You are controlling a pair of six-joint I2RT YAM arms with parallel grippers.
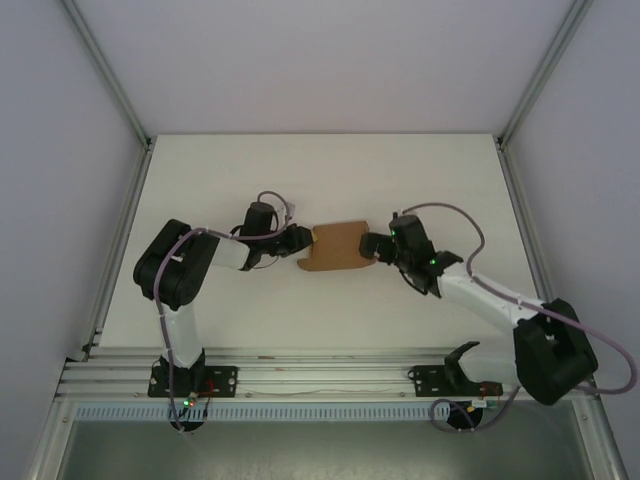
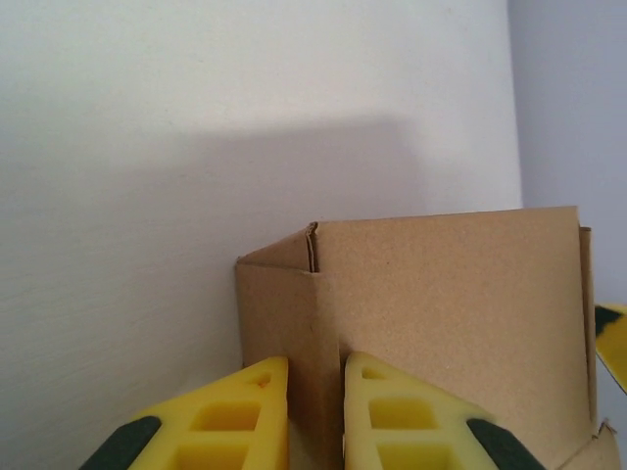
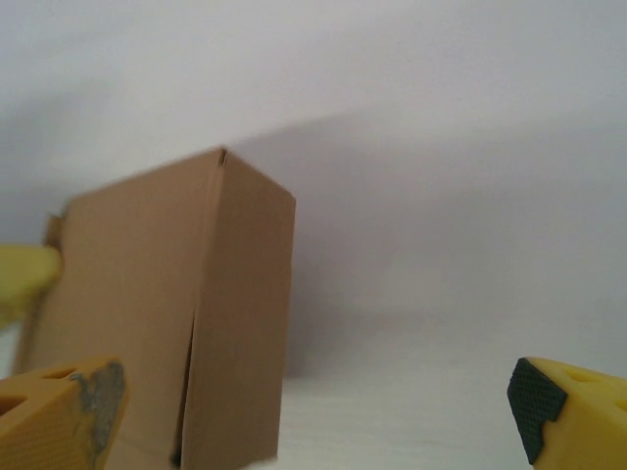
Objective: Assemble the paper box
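Aluminium rail (image 1: pixel 330 375) edges white table (image 1: pixel 330 170); pale walls (image 1: pixel 300 60) around; paper box (image 1: pixel 338 248) central.

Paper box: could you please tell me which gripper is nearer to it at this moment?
Left. The left gripper pinches a wall of the box; the right gripper stands open at the opposite end, one finger beside the box, not gripping.

A white counter (image 1: pixel 330 180) sits boxed in by plain pale walls (image 1: pixel 320 60), with aluminium posts (image 1: pixel 108 68) rising at 10 and 2 o'clock and a slotted metal rail (image 1: pixel 320 372) along its 6 o'clock edge.
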